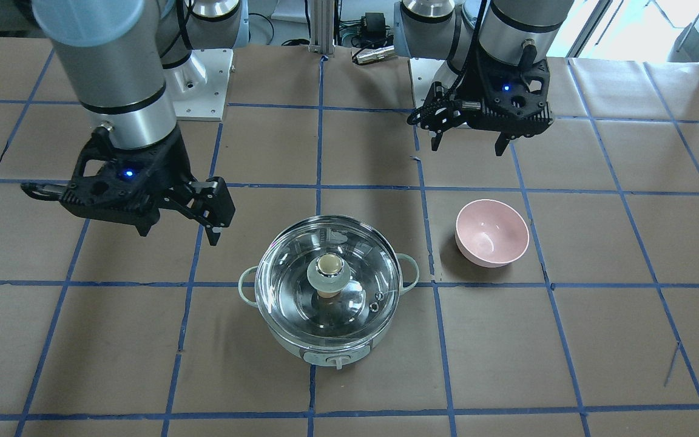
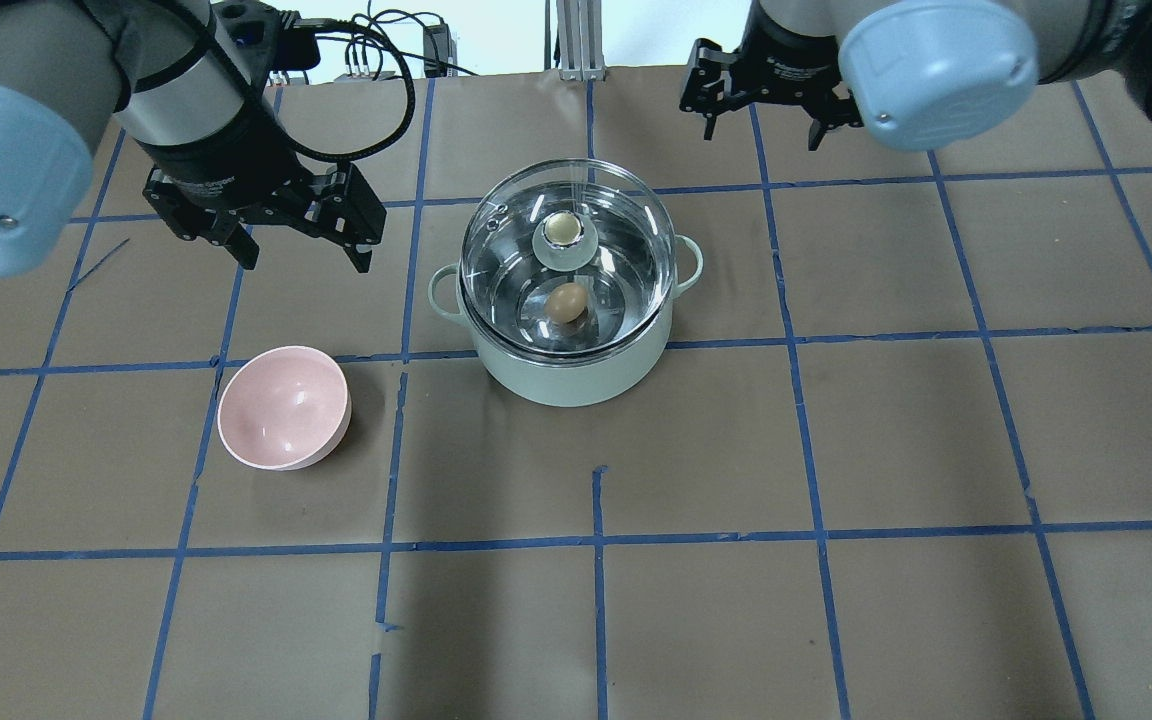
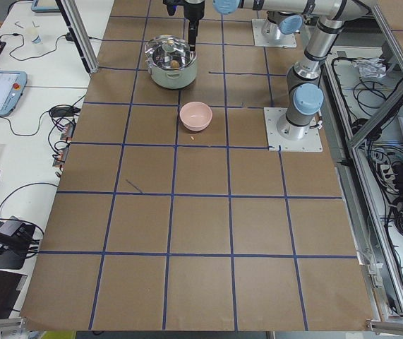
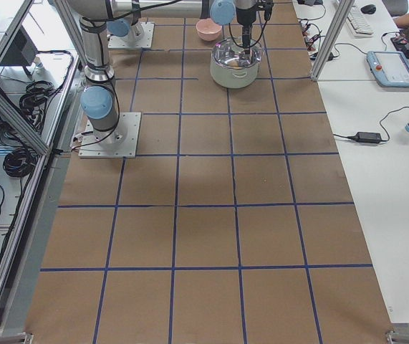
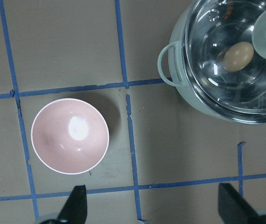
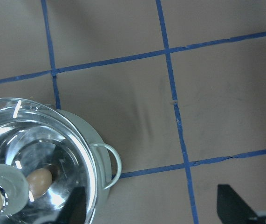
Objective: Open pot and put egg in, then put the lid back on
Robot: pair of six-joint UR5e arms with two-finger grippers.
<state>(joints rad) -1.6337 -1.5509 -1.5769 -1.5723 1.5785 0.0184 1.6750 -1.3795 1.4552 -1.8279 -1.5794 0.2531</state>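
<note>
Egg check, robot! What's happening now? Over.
Left gripper and right gripper open, empty. Egg in pot, lid on. Pink bowl apart from pot, not blocking.

Besides the main stuff, there's a small round pale-pink bowl (image 2: 283,407) sitting upright, left of centre in the overhead view. It's glossy inside with a bright glare spot. It's on a tabletop (image 2: 836,450) covered in brown paper, marked into squares by blue tape lines (image 2: 696,538). In the left wrist view the bowl sits inside one square, near its upper left corner. Along the right of the exterior right view, a white desk (image 4: 376,215) holds a blue-framed tablet (image 4: 392,68) and a black power brick (image 4: 368,136).
</note>
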